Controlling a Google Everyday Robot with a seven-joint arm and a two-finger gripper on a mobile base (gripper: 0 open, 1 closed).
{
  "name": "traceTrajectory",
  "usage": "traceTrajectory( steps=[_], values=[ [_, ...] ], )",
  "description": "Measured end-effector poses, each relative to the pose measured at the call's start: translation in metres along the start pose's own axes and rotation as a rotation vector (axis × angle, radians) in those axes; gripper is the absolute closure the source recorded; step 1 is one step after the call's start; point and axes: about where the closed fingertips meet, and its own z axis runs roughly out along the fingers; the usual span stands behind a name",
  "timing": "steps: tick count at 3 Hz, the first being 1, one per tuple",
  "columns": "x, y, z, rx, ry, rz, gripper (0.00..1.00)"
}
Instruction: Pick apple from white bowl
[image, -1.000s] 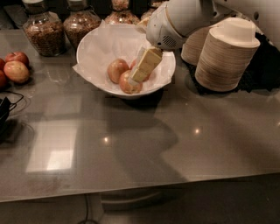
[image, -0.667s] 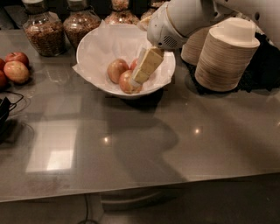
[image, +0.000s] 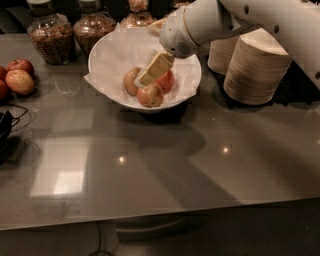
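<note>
- Against a second ago, the gripper (image: 144, 80) has slid a little to the left inside the white bowl (image: 125, 103), and a redder apple (image: 167, 81) now shows clear on its right side.
- The gripper hangs tilted from the white arm (image: 210, 22), its tip low among the fruit; from here I can't tell how far open it is, or whether it has hold of anything.
- The apple (image: 131, 81), dull yellow-tan with a brownish blush, sits at the left of the cluster in the bowl, just beside the gripper's tip, possibly touching it.
- A similar yellow-red apple (image: 150, 96) lies at the front, close under the gripper.
- The bowl is lined with crinkled white paper (image: 115, 55) and holds all three.
- Behind it stand glass jars (image: 50, 32) of brownish stuff.
- To the right, stacks of tan paper bowls (image: 255, 70).
- Loose apples (image: 20, 81) rest on the grey counter (image: 160, 170) far left.
</note>
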Motion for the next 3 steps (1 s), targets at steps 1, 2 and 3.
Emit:
traceTrajectory(
  steps=[1,2,3],
  values=[
    [-0.0065,-0.0178,0.0216,0.009,-0.062,0.008,0.14],
    [-0.0062,-0.022,0.0302,0.011,-0.074,0.03,0.07],
    [0.0,-0.0126,0.0272,-0.012,-0.023,0.087,0.08]
  ],
)
